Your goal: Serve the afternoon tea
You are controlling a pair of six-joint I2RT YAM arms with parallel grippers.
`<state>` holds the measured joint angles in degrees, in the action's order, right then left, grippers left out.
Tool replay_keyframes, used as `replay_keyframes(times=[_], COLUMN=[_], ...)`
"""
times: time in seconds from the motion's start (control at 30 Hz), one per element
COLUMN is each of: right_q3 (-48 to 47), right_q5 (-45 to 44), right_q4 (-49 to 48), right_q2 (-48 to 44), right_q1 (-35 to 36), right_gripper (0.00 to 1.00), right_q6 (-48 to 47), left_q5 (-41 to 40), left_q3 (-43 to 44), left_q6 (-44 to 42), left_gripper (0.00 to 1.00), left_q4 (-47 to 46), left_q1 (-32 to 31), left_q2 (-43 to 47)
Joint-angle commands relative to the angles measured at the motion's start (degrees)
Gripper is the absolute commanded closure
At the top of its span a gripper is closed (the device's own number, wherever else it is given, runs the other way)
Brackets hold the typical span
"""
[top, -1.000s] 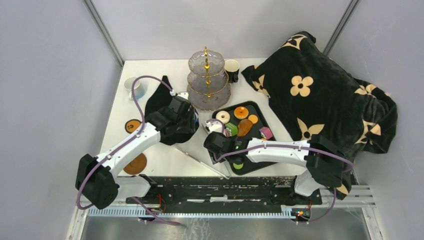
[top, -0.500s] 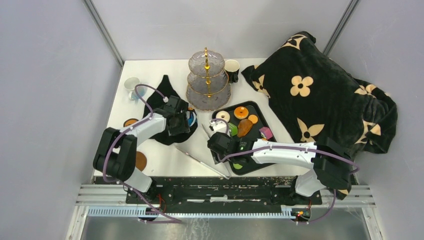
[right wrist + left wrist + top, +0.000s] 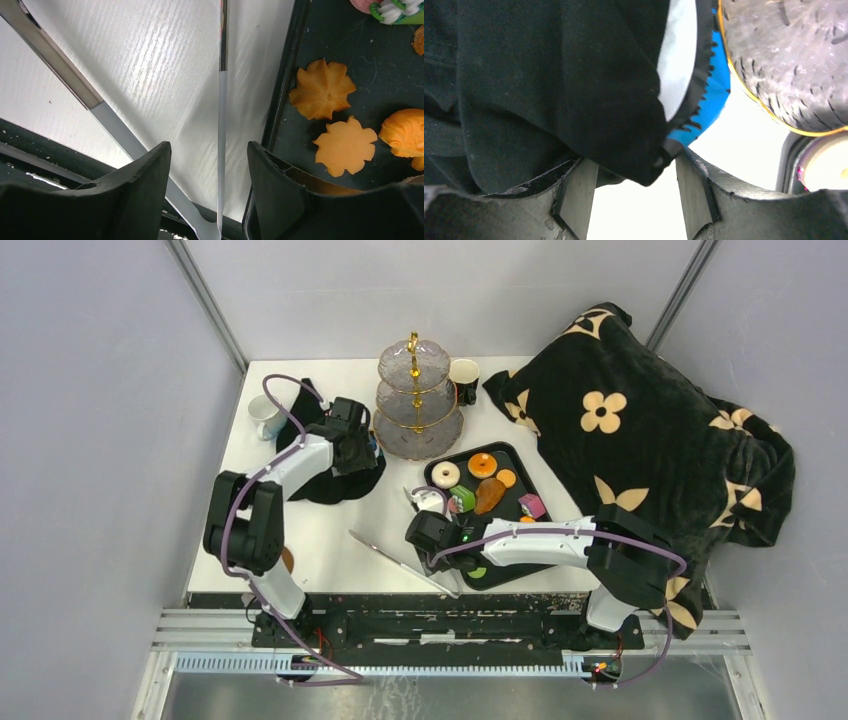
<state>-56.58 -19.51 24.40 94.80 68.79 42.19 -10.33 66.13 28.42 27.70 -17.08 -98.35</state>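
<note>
White tabletop, grey walls all round. Over the last second my left gripper (image 3: 636, 175) has shifted a little toward the back of the table. It still sits over the black cloth (image 3: 549, 75), just beside the tiered stand (image 3: 415, 400). Its fingers stand apart with a corner of cloth drooping at the gap, not pinched as far as I can see.

My right gripper (image 3: 207, 155) has eased to the tray's near-left edge, fingers apart, with one blade of the tongs (image 3: 222, 125) running between them. I judge I am going for the tongs, and I see no treat on the stand yet.

The treats all lie in the tray. Two orange flower cookies (image 3: 322, 90) are close to my right fingers. A white ring donut (image 3: 447, 474) and an orange donut (image 3: 482, 464) lie farther back, and a purple cube (image 3: 531, 505) sits toward the blanket (image 3: 640, 430).
</note>
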Motion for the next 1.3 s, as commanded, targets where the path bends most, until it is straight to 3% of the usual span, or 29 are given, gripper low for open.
replay_keyframes(times=[0.0, 0.17, 0.4, 0.67, 0.97, 1.27], right_q3=[-2.2, -2.0, -2.62, 1.92, 0.73, 0.76], right_q5=[0.55, 2.2, 5.46, 9.2, 3.93, 1.16], right_q4=[-1.62, -2.46, -1.78, -8.08, -7.61, -10.78], right_q2=[1.02, -0.29, -2.3, -7.29, -1.14, 4.47], right_q1=[-0.06, -0.06, -0.06, 0.0, 3.14, 5.03], right_gripper=[0.34, 0.13, 0.0, 0.01, 0.01, 0.01], right_q6=[-0.76, -2.99, -5.93, -5.24, -8.11, -9.6], left_q5=[2.57, 6.39, 9.31, 9.79, 10.54, 10.18], left_q3=[1.9, 1.67, -0.35, -3.81, -4.6, -5.12], left_q6=[-2.59, -1.79, -1.19, -0.32, -1.62, -1.68], left_gripper=[0.33, 0.27, 0.24, 0.22, 0.0, 0.01], left_q4=[0.29, 2.4, 5.44, 6.11, 5.02, 5.02], left_q1=[-0.96, -2.82, -3.66, -3.66, -3.64, -3.62], left_q2=[6.62, 15.55, 25.44, 31.4, 32.59, 32.82])
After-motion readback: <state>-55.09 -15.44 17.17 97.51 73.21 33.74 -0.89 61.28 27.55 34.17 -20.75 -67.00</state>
